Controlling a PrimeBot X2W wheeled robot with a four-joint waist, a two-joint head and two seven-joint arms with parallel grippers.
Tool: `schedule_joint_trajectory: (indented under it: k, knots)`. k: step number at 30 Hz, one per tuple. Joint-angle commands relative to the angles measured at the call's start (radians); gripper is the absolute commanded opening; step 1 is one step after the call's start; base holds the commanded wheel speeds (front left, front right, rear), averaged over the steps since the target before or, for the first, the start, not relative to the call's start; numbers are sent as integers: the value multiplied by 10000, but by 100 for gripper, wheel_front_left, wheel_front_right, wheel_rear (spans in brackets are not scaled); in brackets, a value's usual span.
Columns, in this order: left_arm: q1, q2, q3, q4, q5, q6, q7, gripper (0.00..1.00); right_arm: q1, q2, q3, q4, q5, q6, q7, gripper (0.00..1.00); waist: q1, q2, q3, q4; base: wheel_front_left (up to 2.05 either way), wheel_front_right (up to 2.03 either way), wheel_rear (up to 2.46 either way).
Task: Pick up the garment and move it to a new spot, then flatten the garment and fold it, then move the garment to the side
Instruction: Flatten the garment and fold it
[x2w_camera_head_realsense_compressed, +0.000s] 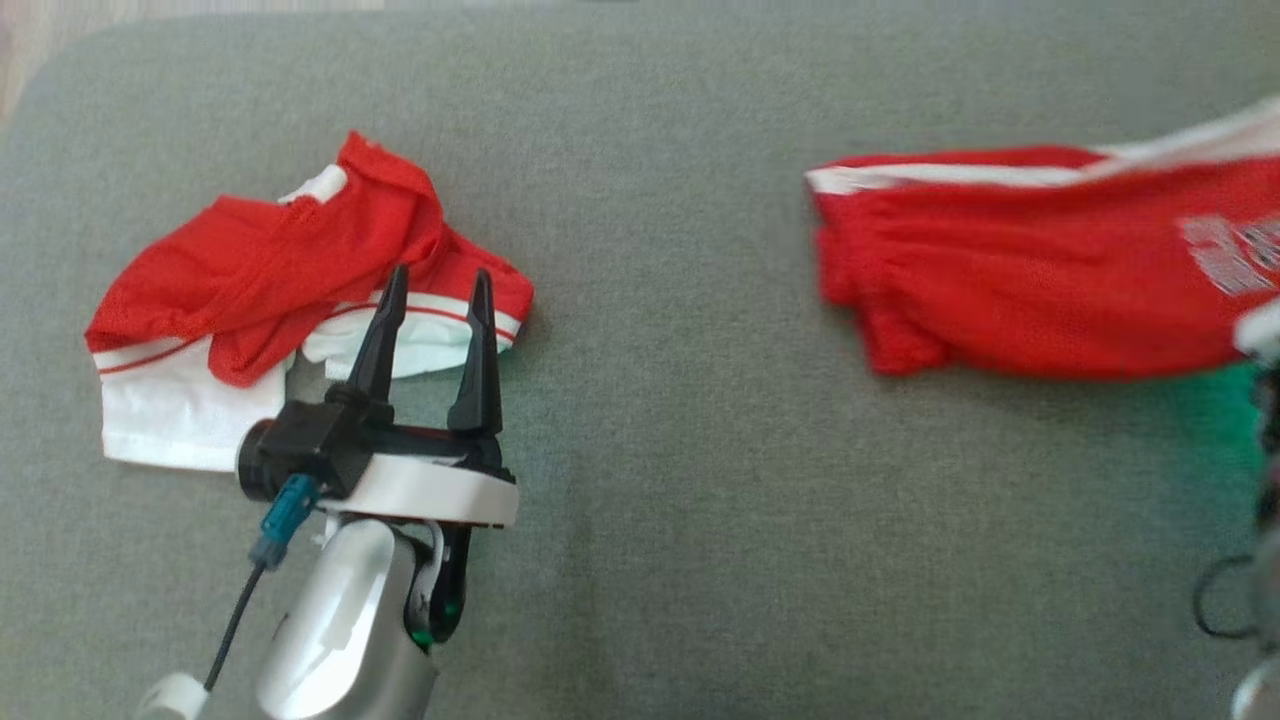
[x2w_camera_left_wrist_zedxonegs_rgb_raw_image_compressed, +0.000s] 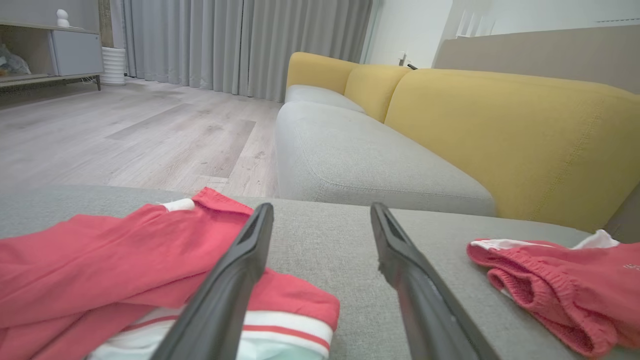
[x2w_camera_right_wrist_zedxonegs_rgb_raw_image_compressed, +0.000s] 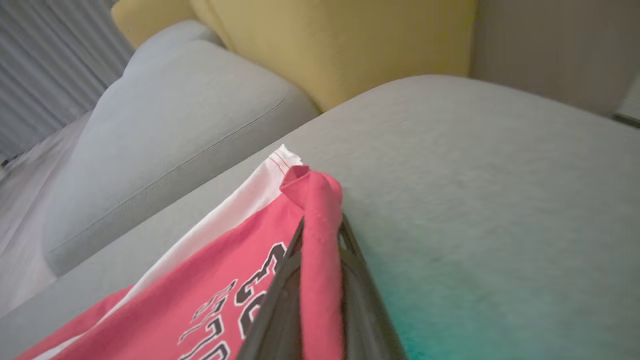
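A red mesh garment with white side stripes and printed lettering lies stretched and blurred at the right of the grey cushion. My right gripper is shut on a folded edge of this garment, with red cloth pinched between the fingers. A second, crumpled red and white garment lies at the left. My left gripper is open just above its near white-striped edge, holding nothing. In the left wrist view the left gripper stands spread wide, the crumpled garment at left and the lettered one at right.
The grey cushion's far edge drops to a wood floor. A sofa with a grey seat and yellow backrests stands beyond. Bare cushion separates the two garments.
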Motion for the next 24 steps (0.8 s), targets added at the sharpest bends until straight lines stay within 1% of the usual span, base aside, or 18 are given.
schedule_joint_trajectory:
  k: [1,6,9,13,18,24]
  knots:
    - [-27,91,372,-300,24,7,-95,100,203,-372,-69,-590,339,-9,-58,0,1,0,-257,-93,0,0,0]
    - [222,91,467,-355,23,14,-95,100,1057,-617,-562,-1281,541,-9,175,0,1,0,-356,-13,0,0,0]
    - [293,91,500,-373,31,18,-95,100,1215,-562,-659,-1549,574,-9,260,0,1,0,-334,28,0,0,0]
    - [336,91,523,-344,63,-14,-95,100,1249,-218,-627,-2174,695,-9,330,0,1,0,-328,122,0,0,0]
    - [353,91,541,-217,68,-4,-95,100,1375,393,243,-3139,1181,-9,345,0,1,0,-597,208,0,0,0]
    - [494,91,547,-114,103,4,-95,100,1784,999,1710,-4297,2329,-9,456,0,1,0,-1052,244,0,0,0]
